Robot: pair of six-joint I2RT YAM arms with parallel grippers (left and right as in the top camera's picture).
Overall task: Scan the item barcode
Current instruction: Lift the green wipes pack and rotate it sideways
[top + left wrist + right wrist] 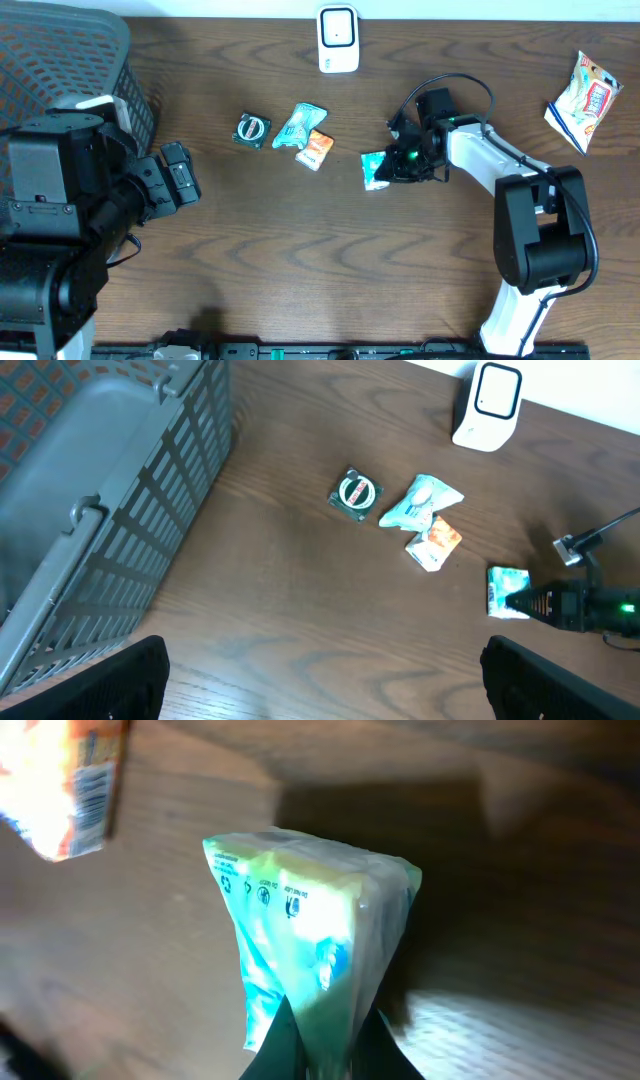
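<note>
Right end effector (398, 165) clenched on green packet (375, 171), 3 o'clock of counter (300, 260) centre. Left end effector (183, 178) released, empty, at 9 o'clock. At 12 o'clock: scanner (338, 38).

The white scanner (338, 38) stands at the table's (300, 260) far edge. Three small packets lie clustered mid-table: dark (252, 130), teal (300, 124) and orange (316, 149). The right gripper (392, 166) meets the right edge of a green packet (374, 171). A snack bag (583, 100) lies far right. The grey basket (120, 60) occupies the far-left corner, with the left gripper (183, 180) just beside it.
</note>
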